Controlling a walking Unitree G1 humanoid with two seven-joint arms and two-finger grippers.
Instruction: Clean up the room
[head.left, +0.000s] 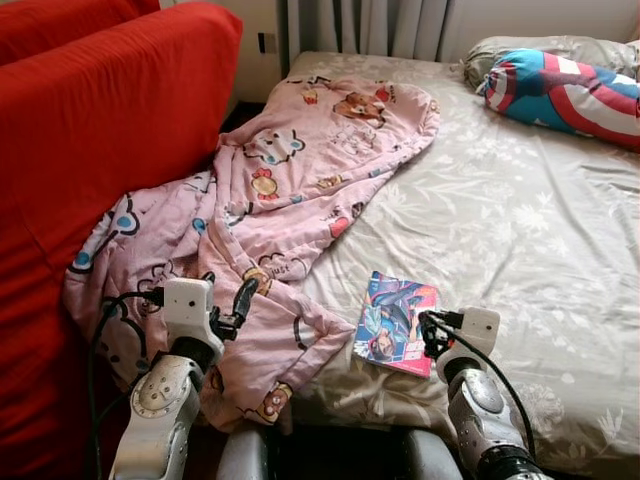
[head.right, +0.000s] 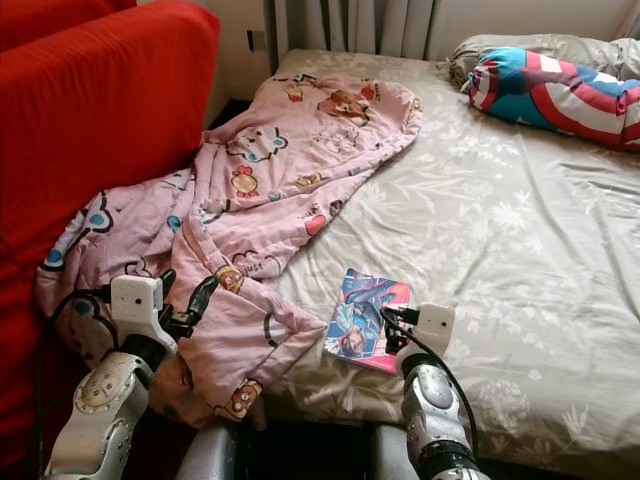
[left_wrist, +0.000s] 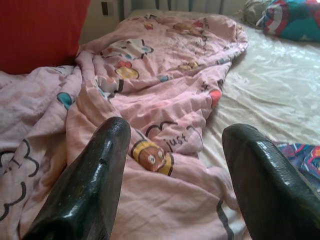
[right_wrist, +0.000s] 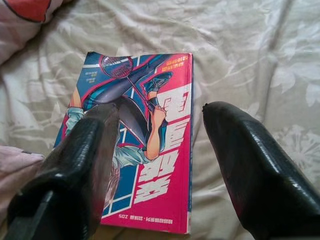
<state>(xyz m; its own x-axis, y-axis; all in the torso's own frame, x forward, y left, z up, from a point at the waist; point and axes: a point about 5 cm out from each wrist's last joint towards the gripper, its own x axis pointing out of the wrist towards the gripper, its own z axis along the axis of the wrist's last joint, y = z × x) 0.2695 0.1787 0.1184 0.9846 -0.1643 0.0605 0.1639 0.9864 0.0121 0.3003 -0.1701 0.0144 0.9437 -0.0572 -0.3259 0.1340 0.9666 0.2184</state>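
The two eye views look forward and down from head height over the foot of the bed (head.left: 520, 200), the right eye set slightly aside, so both share the pink blanket (head.left: 290, 190), the book (head.left: 397, 322) and the red sofa (head.left: 100, 120). The left wrist view looks low along its fingers (left_wrist: 85, 185), close over the blanket toward the pillow (left_wrist: 292, 17). The right wrist view looks steeply down between its fingers (right_wrist: 255, 170), very near the book.

Bed (head.left: 520, 230) with pink blanket (head.left: 300, 190), comic book (head.left: 396, 322), pillow (head.left: 565, 88)
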